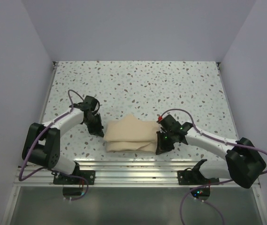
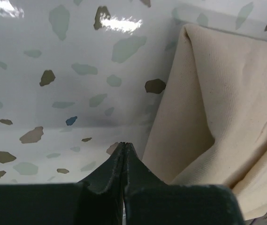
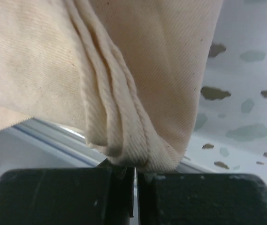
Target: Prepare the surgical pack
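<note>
Tabletop (image 1: 138, 79) of speckled terrazzo, between lavender walls (image 1: 138, 28), bears surgical pack (image 1: 129, 135).

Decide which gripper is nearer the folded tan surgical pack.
Right. The right gripper, shut, touches the surgical pack at a folded edge; the left gripper, shut, is beside the pack's other side, apart from it.

The surgical pack (image 1: 130, 135) is plain, unmarked tan-beige with a fine twill weave. The bench (image 1: 147, 84) is glossy white, speckled with grey, brown and pale-green flecks. The left arm (image 1: 67, 118) and right arm (image 1: 208, 140) are white with black joints, black fingers (image 2: 100, 192) and purple cables (image 1: 71, 96).
</note>
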Controlling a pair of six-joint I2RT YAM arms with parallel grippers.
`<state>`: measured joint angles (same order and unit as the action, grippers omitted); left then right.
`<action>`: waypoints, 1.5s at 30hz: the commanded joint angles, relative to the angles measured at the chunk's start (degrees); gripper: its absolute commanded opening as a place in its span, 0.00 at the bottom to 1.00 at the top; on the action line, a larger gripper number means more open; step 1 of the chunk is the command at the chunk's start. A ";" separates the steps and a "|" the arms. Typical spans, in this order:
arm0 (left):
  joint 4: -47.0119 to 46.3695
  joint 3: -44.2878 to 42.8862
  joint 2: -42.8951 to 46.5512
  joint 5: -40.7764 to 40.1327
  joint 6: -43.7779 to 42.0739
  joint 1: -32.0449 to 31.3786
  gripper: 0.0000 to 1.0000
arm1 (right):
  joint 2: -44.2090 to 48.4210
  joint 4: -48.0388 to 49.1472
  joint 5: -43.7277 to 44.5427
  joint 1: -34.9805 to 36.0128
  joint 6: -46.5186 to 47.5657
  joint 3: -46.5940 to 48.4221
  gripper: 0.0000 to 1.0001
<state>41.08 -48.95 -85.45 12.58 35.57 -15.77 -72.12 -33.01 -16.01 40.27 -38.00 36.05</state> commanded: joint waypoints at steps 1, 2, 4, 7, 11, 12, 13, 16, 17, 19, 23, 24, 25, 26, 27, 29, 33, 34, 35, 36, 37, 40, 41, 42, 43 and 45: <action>-3.02 2.71 2.13 4.38 3.01 -0.14 0.00 | -0.92 11.03 9.58 1.30 -2.60 -0.89 0.00; -3.28 3.59 2.39 4.99 3.19 -0.14 0.00 | -1.44 11.22 9.86 1.30 -3.74 -1.33 0.00; -3.90 4.47 2.48 6.14 3.80 -0.14 0.00 | -0.67 13.14 10.38 2.52 -5.50 -3.44 0.00; -5.92 6.84 2.92 8.59 4.85 -0.23 0.00 | 1.62 14.29 11.96 2.97 -7.53 -5.90 0.00; -7.24 8.87 3.79 10.88 5.56 -0.58 0.00 | -0.47 15.61 13.46 3.06 -7.18 -5.56 0.00; -7.76 9.13 4.15 11.24 5.73 -0.66 0.00 | -1.26 15.87 14.24 3.06 -6.66 -3.81 0.00; -8.12 9.66 4.32 12.28 6.08 -0.67 0.00 | -3.79 15.79 14.43 3.06 -5.87 -2.58 0.00; -10.14 10.89 5.81 13.61 8.89 -1.45 0.00 | -9.94 14.75 14.34 2.88 -2.62 3.83 0.00; -10.40 10.98 6.34 13.35 9.60 -1.54 0.00 | -11.19 14.47 14.51 2.88 -1.91 5.76 0.00; -10.32 11.33 7.66 12.13 11.26 -1.72 0.00 | -15.22 14.30 14.78 1.92 0.10 10.60 0.00; -9.80 12.12 10.21 11.86 12.15 -1.72 0.00 | -22.86 13.33 13.38 -2.38 2.92 21.65 0.00; -9.01 11.95 10.48 11.42 11.72 -1.72 0.00 | -24.28 12.81 12.85 -4.22 3.63 23.69 0.00; -8.48 11.77 11.26 11.33 10.84 -1.72 0.00 | -25.69 12.45 12.41 -5.02 4.94 25.71 0.00; -7.08 11.77 11.79 11.41 10.23 -1.55 0.00 | -27.97 12.19 12.15 -5.90 5.47 29.56 0.00; -6.37 11.68 12.23 11.33 9.61 -1.54 0.00 | -29.56 11.23 11.71 -7.56 6.17 31.60 0.00; -3.22 10.98 13.29 10.63 6.98 -0.85 0.00 | -32.63 9.73 10.05 -9.06 8.02 38.43 0.00; 2.76 10.37 16.01 9.92 3.11 2.05 0.16 | -37.13 3.15 8.98 -12.22 10.75 45.42 0.00; 4.34 10.36 16.28 10.27 1.62 2.84 0.20 | -36.78 2.00 8.80 -12.67 11.45 45.77 0.00; 7.67 10.19 16.71 10.45 1.08 3.81 0.28 | -36.34 0.68 7.93 -13.63 11.98 46.12 0.00; 9.27 8.97 18.72 9.67 0.64 4.25 0.34 | -35.91 -1.42 7.32 -14.08 12.50 46.04 0.04; 10.85 7.74 20.13 8.35 0.03 4.87 0.38 | -34.86 -2.92 6.87 -14.43 13.90 46.21 0.19; 15.43 -1.56 23.48 -0.23 -1.11 7.59 0.51 | -32.48 -6.88 4.07 -14.87 16.28 46.39 0.39; 13.43 -4.02 23.14 -1.93 -1.64 8.29 0.60 | -31.86 -7.67 3.27 -14.87 16.46 46.39 0.44; 11.67 -8.05 21.05 -3.25 -1.91 8.56 0.63 | -31.16 -8.81 0.66 -14.87 16.38 46.30 0.48; 6.09 -9.31 19.46 -1.70 -3.04 9.69 0.66 | -29.85 -8.99 -1.02 -14.87 16.12 45.69 0.56; 0.87 -11.33 13.16 5.39 -3.32 11.11 0.66 | -28.79 -9.08 -6.10 -14.96 15.33 45.07 0.65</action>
<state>49.98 -55.90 -66.11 14.87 35.24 -6.72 -106.43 -38.59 -13.10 25.08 -23.92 80.75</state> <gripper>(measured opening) 0.660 0.610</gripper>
